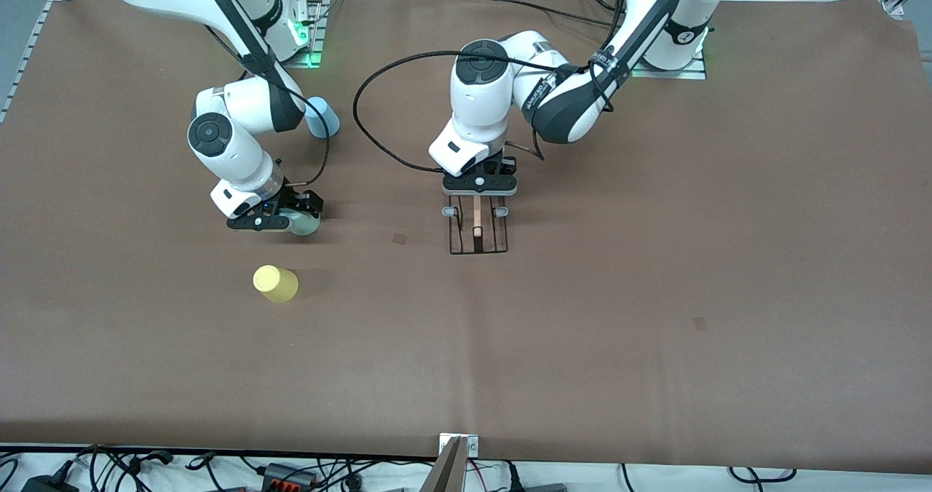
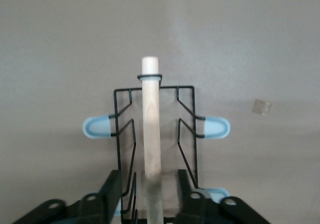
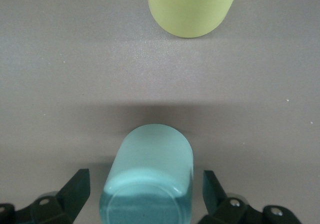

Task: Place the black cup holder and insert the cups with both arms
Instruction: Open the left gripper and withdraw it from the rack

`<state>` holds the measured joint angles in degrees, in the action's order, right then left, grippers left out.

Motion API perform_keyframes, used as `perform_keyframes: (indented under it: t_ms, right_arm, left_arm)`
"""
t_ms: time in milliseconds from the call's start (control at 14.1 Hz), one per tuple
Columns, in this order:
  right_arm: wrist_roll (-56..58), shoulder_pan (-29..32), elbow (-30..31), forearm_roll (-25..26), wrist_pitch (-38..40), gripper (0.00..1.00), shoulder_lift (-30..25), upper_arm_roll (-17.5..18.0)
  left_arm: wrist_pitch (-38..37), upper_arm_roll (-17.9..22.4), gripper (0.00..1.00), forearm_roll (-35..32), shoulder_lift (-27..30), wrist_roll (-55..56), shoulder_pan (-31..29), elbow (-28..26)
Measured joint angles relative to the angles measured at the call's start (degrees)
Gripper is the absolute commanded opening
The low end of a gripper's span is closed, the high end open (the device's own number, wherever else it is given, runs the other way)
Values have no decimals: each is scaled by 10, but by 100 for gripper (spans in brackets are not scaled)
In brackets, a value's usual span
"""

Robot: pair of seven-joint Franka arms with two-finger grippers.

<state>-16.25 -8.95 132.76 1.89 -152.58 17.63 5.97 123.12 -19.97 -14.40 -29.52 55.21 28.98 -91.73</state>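
— Where's the black cup holder (image 1: 478,228) right now?

— Standing on the brown tabletop (image 1: 655,259), about midway between its two ends and a bit closer to the robots' edge than to the camera's edge. The wooden rod (image 2: 151,119) runs along its top, and the pale blue tips (image 2: 96,127) of the prongs stick out to either side.

— And the left tool (image 1: 480,186)?

— Right over the holder's end nearest the robots. From its wrist view the black fingers (image 2: 107,196) stand on either side of the rod with daylight between them and the wood, so the jaws are released, not gripping anything.

— What about the right one?

— The right tool (image 1: 273,223) is low over the tabletop toward the right arm's end. The mint green cup (image 3: 150,179) stands mouth down there, and the fingers (image 3: 75,189) are spread wide on both sides of it without touching. So it straddles the cup but hasn't clamped on.

— The other cups?

— The yellow cup (image 1: 276,284) sits mouth down, closer to the camera's edge than the green one and near it. The light blue cup (image 1: 322,116) is closer to the robots' edge, partly hidden by the right arm's elbow. All three are toward the right arm's end, well apart from the holder.
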Motion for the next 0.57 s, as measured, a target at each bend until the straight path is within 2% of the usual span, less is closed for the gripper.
perform_keyframes:
  t_ms: [71,142,283,425,567]
  right_arm:
    - [0,0,0,0,0,44,0,0]
    - [0,0,0,0,0,28,0,0]
    - [0,0,0,0,2,8,-2,0]
    - [0,0,0,0,3,7,-2,0]
    - [0,0,-1,0,8,7,-3,-1]
  left_arm:
    - [-12,1,100,-3,7,0,-2,6]
    - [-35,2,100,-6,19,-4,-4,12]
    - [-105,5,100,-11,57,-58,-23,20]
    - [-158,6,100,-12,100,-181,-69,21]
    - [-178,6,100,-11,130,-307,-128,25]
